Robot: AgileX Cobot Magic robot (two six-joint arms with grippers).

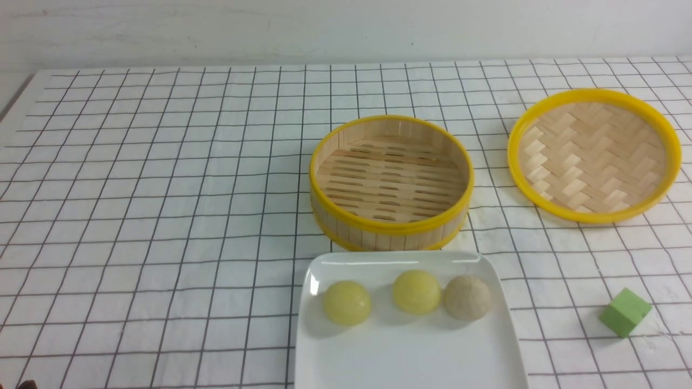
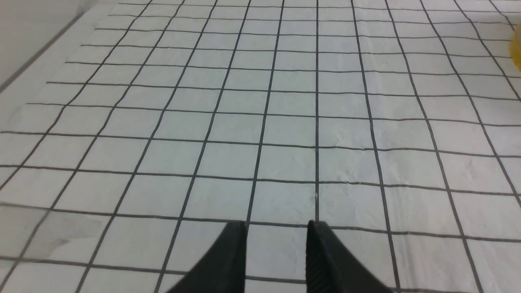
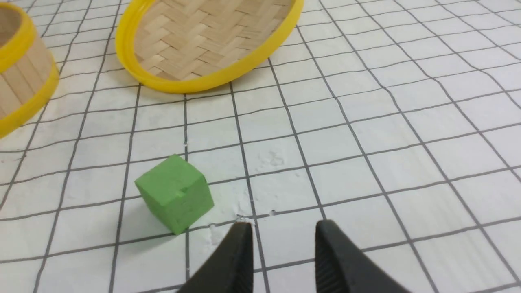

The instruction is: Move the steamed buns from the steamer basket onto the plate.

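Three steamed buns lie in a row on the white square plate (image 1: 411, 356) at the front: a pale yellow one (image 1: 346, 302), a second yellow one (image 1: 416, 292) and a beige pleated one (image 1: 467, 297). Behind the plate stands the round steamer basket (image 1: 392, 228), its slatted floor bare; its wall also shows in the right wrist view (image 3: 20, 77). Neither arm shows in the front view. My left gripper (image 2: 276, 224) hangs open over bare checked cloth. My right gripper (image 3: 284, 224) is open too, nothing between its fingers, close beside a green cube (image 3: 175, 193).
The woven yellow-rimmed lid (image 1: 593, 155) lies upturned at the back right, also seen from the right wrist (image 3: 203, 36). The green cube (image 1: 624, 312) sits right of the plate. A white checked cloth (image 1: 162, 216) covers the table, and a wall runs along the back.
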